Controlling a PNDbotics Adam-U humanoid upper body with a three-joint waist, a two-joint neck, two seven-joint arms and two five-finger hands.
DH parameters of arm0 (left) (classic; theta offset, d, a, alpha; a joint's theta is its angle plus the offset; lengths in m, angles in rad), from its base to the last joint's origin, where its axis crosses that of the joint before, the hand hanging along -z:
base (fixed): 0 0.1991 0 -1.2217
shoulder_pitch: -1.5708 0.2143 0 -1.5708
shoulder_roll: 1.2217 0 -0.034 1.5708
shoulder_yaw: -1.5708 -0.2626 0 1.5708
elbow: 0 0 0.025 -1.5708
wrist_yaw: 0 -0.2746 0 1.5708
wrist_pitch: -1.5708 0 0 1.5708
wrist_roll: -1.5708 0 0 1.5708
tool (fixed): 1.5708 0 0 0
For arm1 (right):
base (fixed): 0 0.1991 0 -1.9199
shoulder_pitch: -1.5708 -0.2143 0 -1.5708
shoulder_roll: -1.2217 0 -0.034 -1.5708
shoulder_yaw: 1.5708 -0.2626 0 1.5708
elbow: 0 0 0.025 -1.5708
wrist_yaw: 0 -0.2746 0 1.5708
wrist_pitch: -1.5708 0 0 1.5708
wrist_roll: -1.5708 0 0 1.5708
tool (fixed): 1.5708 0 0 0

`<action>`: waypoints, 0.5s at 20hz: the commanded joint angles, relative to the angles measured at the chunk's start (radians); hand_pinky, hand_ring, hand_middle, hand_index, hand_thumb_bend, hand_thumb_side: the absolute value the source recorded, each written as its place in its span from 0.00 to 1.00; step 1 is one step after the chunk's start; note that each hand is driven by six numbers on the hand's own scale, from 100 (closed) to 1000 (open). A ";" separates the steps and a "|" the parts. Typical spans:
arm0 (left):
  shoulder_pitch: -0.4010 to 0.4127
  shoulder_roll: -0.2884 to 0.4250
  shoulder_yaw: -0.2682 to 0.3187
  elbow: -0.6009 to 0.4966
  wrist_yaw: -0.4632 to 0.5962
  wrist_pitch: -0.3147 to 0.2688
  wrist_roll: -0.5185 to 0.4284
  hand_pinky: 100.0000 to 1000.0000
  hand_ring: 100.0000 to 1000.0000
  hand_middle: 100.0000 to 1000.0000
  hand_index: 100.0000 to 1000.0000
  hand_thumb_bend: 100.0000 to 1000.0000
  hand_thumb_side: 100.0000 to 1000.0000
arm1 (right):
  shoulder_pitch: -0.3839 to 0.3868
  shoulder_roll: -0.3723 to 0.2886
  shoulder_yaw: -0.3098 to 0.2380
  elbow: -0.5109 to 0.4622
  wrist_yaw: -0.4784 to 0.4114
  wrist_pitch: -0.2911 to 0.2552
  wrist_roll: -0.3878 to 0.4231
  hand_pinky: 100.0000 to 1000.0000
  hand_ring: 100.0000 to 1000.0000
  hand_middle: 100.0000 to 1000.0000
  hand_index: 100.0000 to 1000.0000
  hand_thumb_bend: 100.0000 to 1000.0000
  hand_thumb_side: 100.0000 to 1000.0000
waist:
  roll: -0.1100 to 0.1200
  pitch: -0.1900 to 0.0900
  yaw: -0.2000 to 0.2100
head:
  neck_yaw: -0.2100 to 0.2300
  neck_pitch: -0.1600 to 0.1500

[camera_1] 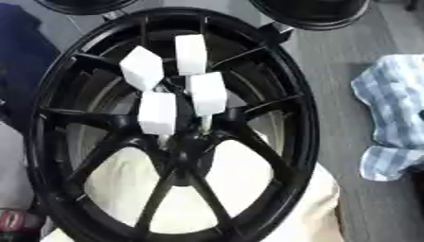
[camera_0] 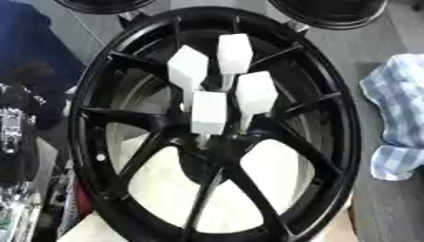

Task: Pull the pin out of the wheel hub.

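A black multi-spoke wheel hub fills most of both views, lying flat on a cream surface. Several white pins with blocky hexagonal heads stand out of its centre on thin stems. One pin is nearest me, one is to its right, one is at the left and one is farthest back. My left hand shows in part at the left edge of the left eye's view, and nothing touches the pins.
A blue-and-white checked cloth lies on the grey floor to the right of the wheel. Two more black round rims sit at the far edge. Dark blue fabric and part of my left hand fill the left side.
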 commanded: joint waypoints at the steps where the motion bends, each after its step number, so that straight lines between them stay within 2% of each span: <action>1: 0.000 0.024 -0.005 -0.015 -0.007 0.002 -0.006 0.78 0.92 0.66 0.81 0.00 0.74 | -0.044 -0.095 0.025 -0.012 0.004 -0.001 0.055 0.74 0.72 0.67 0.68 0.28 0.29 | -0.003 -0.021 0.003 | -0.012 -0.004; 10: -0.006 0.031 -0.017 -0.015 -0.008 0.004 -0.017 0.78 0.92 0.66 0.80 0.00 0.74 | -0.181 -0.173 0.129 -0.012 -0.056 -0.001 0.186 0.75 0.74 0.67 0.69 0.31 0.25 | -0.017 -0.017 0.035 | -0.048 -0.010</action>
